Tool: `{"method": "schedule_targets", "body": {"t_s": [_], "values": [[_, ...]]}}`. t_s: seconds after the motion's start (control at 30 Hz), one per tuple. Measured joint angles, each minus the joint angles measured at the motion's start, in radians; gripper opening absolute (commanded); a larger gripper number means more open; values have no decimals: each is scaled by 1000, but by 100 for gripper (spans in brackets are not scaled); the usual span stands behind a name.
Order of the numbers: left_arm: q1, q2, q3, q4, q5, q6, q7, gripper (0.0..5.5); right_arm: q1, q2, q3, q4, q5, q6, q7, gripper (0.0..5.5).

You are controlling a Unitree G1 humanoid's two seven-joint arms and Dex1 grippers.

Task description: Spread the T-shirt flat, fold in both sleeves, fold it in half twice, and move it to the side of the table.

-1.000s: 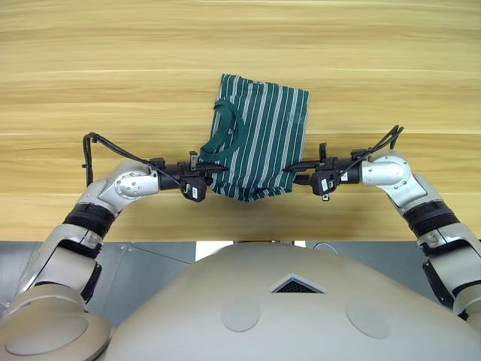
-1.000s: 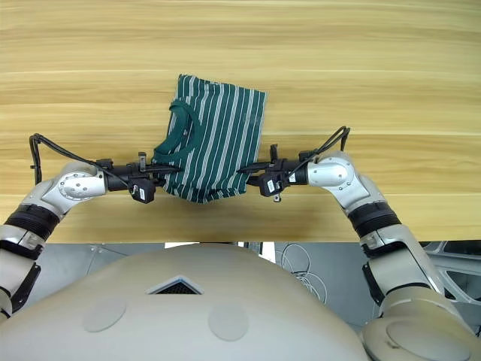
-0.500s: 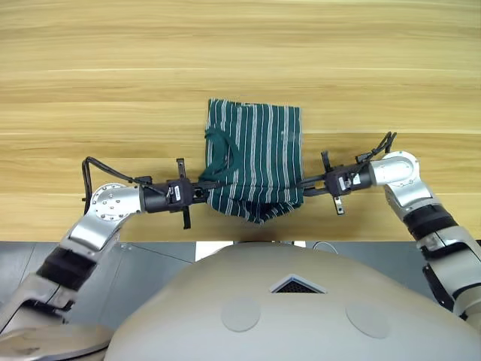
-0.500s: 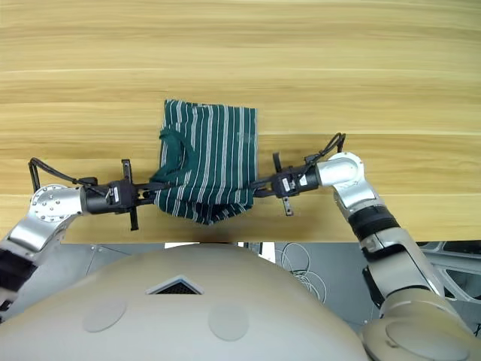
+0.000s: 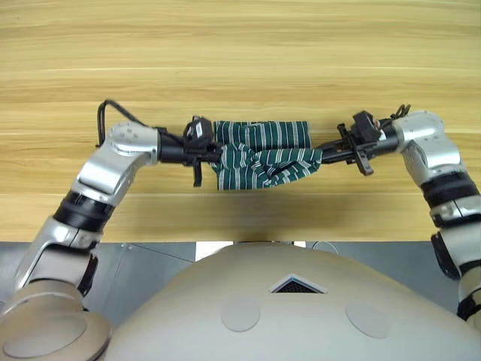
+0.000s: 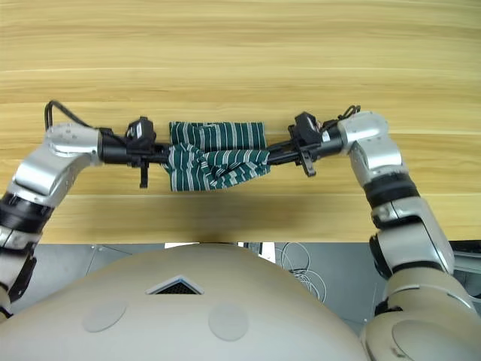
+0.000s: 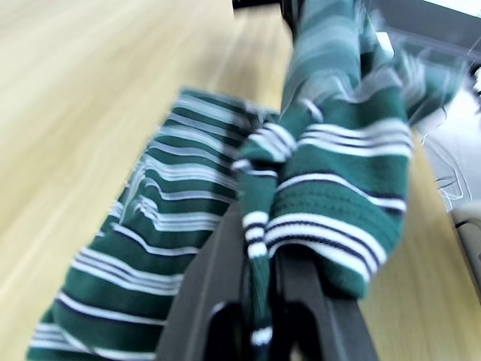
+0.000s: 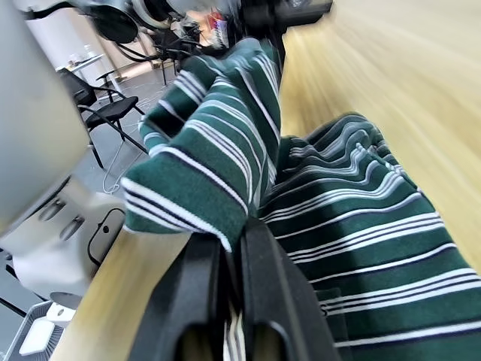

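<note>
The green T-shirt with white stripes (image 5: 263,154) lies partly folded on the wooden table (image 5: 240,60). Its near edge is lifted and carried over the part still lying flat (image 5: 261,132). My left gripper (image 5: 216,156) is shut on the shirt's left end, and the left wrist view shows the cloth (image 7: 331,188) pinched between the black fingers (image 7: 297,289). My right gripper (image 5: 321,155) is shut on the right end, where the cloth (image 8: 218,150) drapes over its fingers (image 8: 263,286). Between the two grippers the held fabric sags a little.
The table's front edge (image 5: 240,241) runs just below the shirt. Bare wood stretches to the far side and to both sides of the shirt. Chairs (image 8: 105,113) and a grey floor lie beyond the table edge in the right wrist view.
Both grippers have lifted the near edge of the shirt and carried it away from the front edge, over the far part. The visible shirt has shrunk from a tall rectangle to a short band.
</note>
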State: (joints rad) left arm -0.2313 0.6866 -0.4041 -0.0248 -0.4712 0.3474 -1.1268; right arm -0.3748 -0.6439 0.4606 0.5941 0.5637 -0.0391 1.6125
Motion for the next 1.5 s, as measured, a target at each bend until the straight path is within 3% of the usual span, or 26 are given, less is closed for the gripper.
{"method": "schedule_targets", "body": {"t_s": [0.2,0.43,0.57,0.6,1.0,1.13,1.37,1.5], "values": [[-83,-111,1,223,47,17,-52,0,-93,105,-20,332,-69,6,2,10],[-93,-155,33,387,130,-76,-65,0,-102,144,-123,421,-62,19,3,10],[-93,-163,95,456,130,-114,-73,86,-126,143,-167,454,-61,32,3,10],[-93,-162,106,465,130,-119,-72,102,-128,142,-174,459,-62,35,3,47],[-99,-217,191,563,167,-203,-72,298,-191,187,-349,589,-193,25,-54,253],[-72,-216,244,613,167,-225,-67,361,-210,202,-402,601,-239,-6,-174,259],[-32,-162,513,766,41,-175,-38,478,-210,223,-475,615,-301,-60,-460,259],[57,-159,607,808,25,-245,-25,534,-176,219,-499,607,-333,-119,-479,259]]}}
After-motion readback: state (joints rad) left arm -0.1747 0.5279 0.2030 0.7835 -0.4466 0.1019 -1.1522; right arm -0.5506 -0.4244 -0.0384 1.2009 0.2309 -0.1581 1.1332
